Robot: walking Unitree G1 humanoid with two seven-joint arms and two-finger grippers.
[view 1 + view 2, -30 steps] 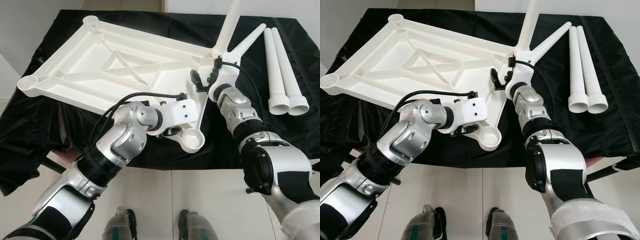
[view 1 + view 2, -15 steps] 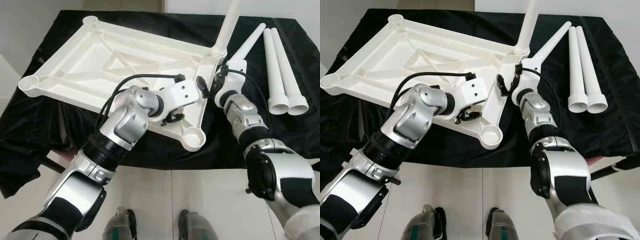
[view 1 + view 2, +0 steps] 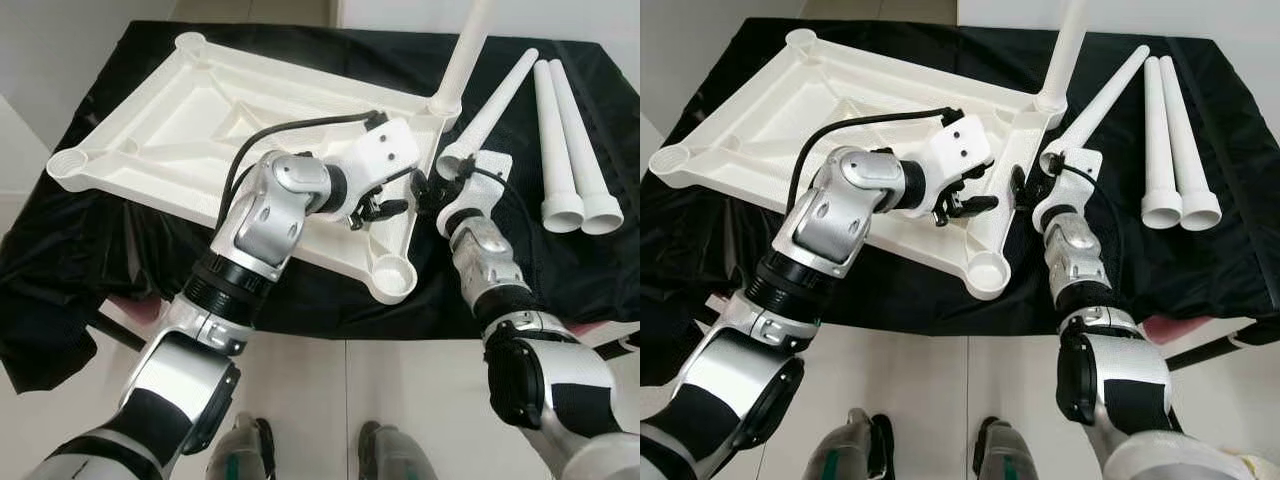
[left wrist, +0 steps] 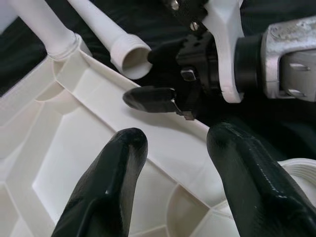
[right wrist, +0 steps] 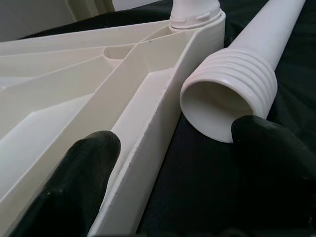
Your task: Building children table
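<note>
The white plastic table top lies upside down on black cloth. One white leg stands upright in its far right corner socket. A loose leg lies beside it, its threaded end toward me. My left gripper hovers open over the top's right-hand rib, with nothing between its fingers. My right gripper is open just off the top's right rim. One of its fingers sits on the rim side and the other by the loose leg's threaded end. The near right socket is empty.
Two more white legs lie side by side at the right of the black cloth. The cloth-covered stand ends just below the near socket, and tiled floor and my feet are beneath it. A pale wall rises behind.
My left gripper has swung up and right across the table top toward its right rim. The right gripper has drawn back from the upright leg's base to the loose leg's threaded end.
</note>
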